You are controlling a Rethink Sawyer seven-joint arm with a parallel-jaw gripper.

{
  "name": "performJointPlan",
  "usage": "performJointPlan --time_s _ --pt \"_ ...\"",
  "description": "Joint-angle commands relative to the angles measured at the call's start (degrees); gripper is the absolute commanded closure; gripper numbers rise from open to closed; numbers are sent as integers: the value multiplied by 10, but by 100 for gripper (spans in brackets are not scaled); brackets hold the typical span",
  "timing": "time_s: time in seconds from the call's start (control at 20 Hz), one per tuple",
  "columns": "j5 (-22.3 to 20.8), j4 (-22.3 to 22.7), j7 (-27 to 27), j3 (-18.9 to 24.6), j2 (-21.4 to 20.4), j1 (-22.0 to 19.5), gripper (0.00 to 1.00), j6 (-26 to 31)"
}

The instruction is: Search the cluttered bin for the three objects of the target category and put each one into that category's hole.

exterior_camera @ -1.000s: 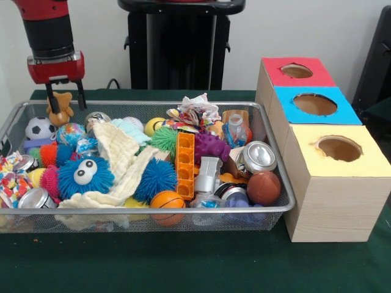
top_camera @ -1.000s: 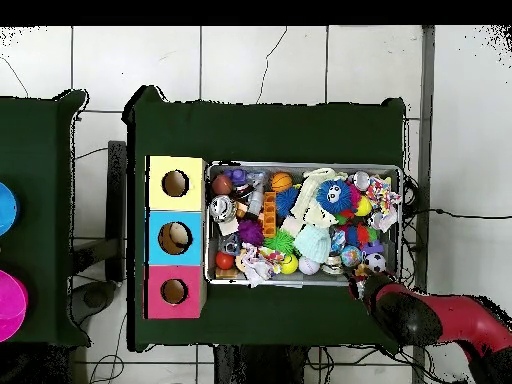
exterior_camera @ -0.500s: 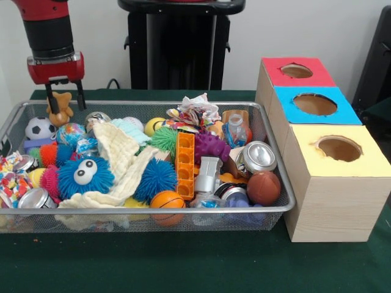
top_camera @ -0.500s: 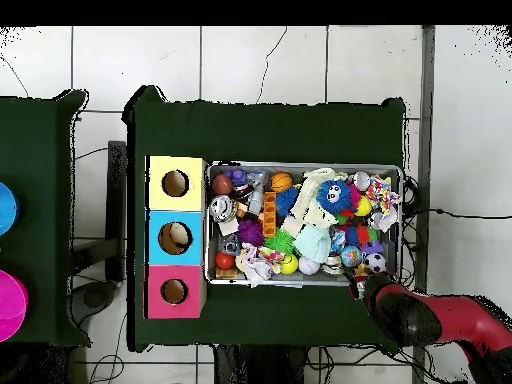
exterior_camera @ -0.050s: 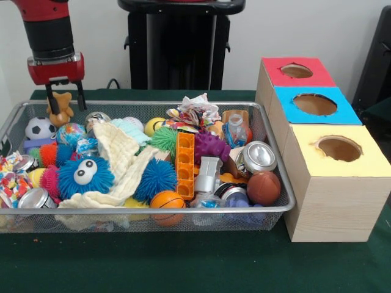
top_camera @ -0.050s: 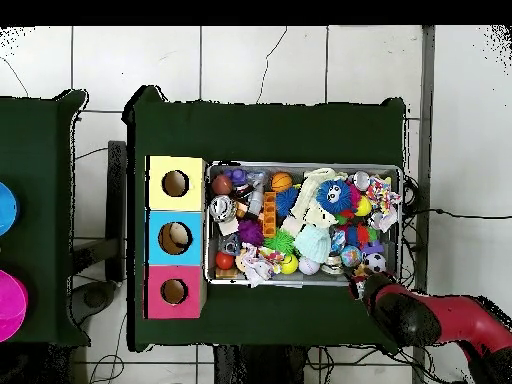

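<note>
Three holes face up in the row of boxes beside the wire bin (exterior_camera @ -0.050s: 278,183): one in the red-topped box (exterior_camera @ -0.050s: 296,71), one in the blue-topped box (exterior_camera @ -0.050s: 315,104) and one in the yellow-topped box (exterior_camera @ -0.050s: 339,149), which sits nearest the camera in the front view. No lettering shows on any box top, so I cannot tell which category each hole stands for.

At the bin's far left corner the gripper (exterior_camera @ -0.050s: 65,97) hangs with its two black fingers (exterior_camera @ -0.050s: 80,96) on either side of a small brown teddy bear (exterior_camera @ -0.050s: 60,110). The jaws stand close about the bear, and it seems pinched between them, lifted a little above the clutter. From overhead the red arm covers most of this, and only the gripper's tip (top_camera @ -0.050s: 357,288) shows at the bin's corner.

Below the bear lies a small soccer ball (exterior_camera @ -0.050s: 39,127). Further along the heap are a blue fuzzy toy with big eyes (exterior_camera @ -0.050s: 85,174), a cream cloth (exterior_camera @ -0.050s: 121,160), an orange block strip (exterior_camera @ -0.050s: 184,165), a small orange basketball (exterior_camera @ -0.050s: 167,202), a brown football (exterior_camera @ -0.050s: 264,187) and a silver can (exterior_camera @ -0.050s: 259,157) on its side. Another can (exterior_camera @ -0.050s: 35,198) lies at the near left; any print on either can is too small to read.
</note>
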Motion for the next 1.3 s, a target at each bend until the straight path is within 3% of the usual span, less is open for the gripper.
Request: performJointPlan --time_s 0.05,0.55,1.3 --pt "-40 -53 -160 6 29 -13 0 22" --pt "-27 -69 -190 20 35 -22 0 42" --pt "3 -62 -189 32 -2 -9 0 77"
